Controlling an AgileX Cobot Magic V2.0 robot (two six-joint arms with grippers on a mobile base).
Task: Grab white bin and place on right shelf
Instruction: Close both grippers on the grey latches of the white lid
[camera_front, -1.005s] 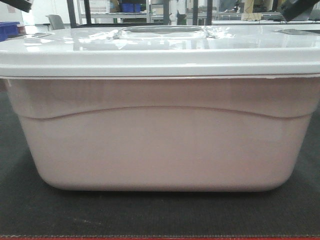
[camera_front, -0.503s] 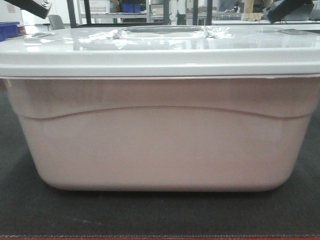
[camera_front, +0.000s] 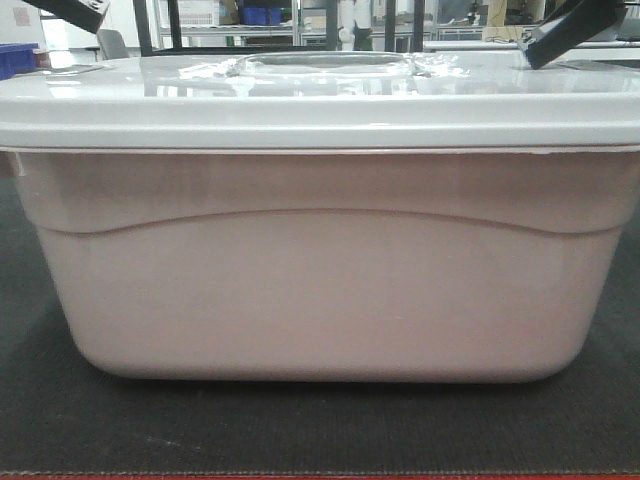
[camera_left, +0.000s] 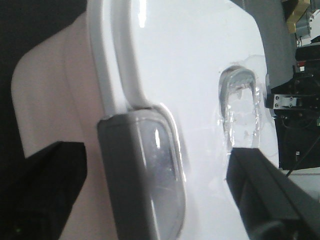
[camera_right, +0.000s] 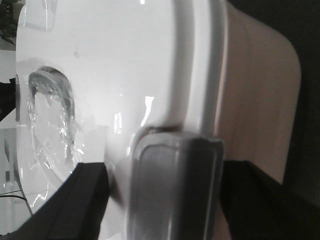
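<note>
A white bin of translucent pinkish plastic, with rounded corners and a curved ridge across its side, sits on a dark textured mat on the bench. Crinkled clear film covers the centre of its glossy pale grey lid. The left end effector has its dark fingers spread apart either side of a smooth grey latch. The right end effector likewise straddles the opposite latch.

Bright glare on the lid; wrist views seem blurred.
</note>
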